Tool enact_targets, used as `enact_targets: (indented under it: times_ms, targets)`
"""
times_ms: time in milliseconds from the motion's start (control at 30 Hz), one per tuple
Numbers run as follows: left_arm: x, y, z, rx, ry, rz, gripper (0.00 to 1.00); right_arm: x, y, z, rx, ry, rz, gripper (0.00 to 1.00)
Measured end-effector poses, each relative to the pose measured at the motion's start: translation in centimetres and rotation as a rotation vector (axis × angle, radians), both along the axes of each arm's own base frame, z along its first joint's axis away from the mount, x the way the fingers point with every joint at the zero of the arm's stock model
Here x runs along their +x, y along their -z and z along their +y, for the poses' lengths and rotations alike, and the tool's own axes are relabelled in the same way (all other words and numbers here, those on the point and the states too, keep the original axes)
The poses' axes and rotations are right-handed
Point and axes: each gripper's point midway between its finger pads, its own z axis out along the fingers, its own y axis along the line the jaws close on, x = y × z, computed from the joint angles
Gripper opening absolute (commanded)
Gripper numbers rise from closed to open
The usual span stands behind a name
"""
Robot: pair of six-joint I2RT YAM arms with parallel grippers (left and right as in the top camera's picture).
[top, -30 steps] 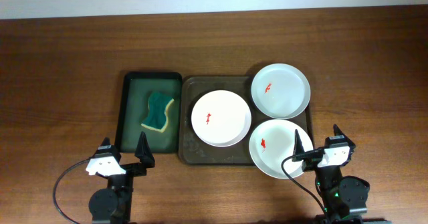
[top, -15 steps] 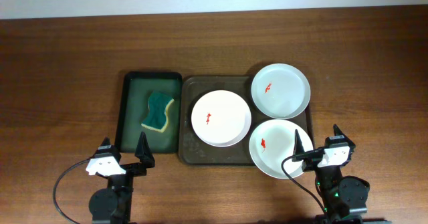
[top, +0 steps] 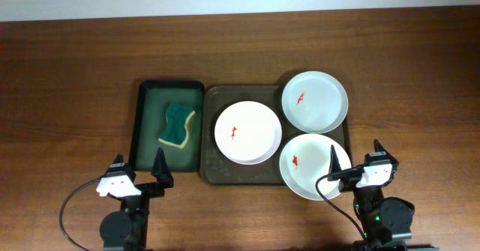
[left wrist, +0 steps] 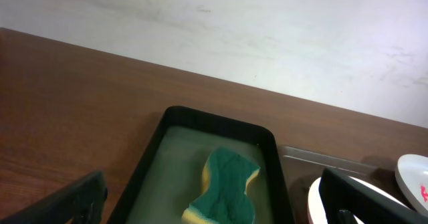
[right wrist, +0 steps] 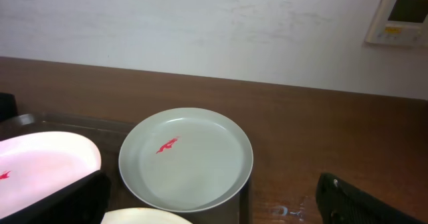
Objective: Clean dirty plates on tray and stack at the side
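To the left of the brown tray (top: 211, 170), off its near-left corner, the left pincer (top: 139, 165) hovers at the green-floored tray's near-left corner with its jaws spread wide, holding nothing. Just beside the brown tray's left rim lies a narrower black tray (top: 142, 131) with a green floor. On it rests a green-and-yellow sponge (top: 176, 125), pinched in at the middle. On the brown tray itself sit three white plates, each with a small red smear near its centre. The first plate (top: 247, 132) lies in the tray's left half. The second plate (top: 315, 101) rides out over the tray's far-right corner. The third plate (top: 304, 168) hangs over the near rim at the right, close against the first, though I cannot tell whether they touch. The right pincer (top: 355, 157) hangs at the tray's near-right corner, released wide and gripping nothing, with one finger over the third plate's edge as seen from above.
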Motion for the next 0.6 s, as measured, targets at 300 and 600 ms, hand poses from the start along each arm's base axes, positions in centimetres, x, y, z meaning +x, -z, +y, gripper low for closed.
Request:
enact_targets:
  times_ms: [300, 600]
  targets:
    - [0.0, 0.0, 0.0, 0.0, 0.0, 0.0, 0.99, 0.0, -0.01, -0.01, 0.0, 0.0, 0.0, 0.98]
    - [0.0, 0.0, 0.0, 0.0, 0.0, 0.0, 0.99, -0.04, -0.06, 0.48, 0.003, -0.028, -0.002, 0.98]
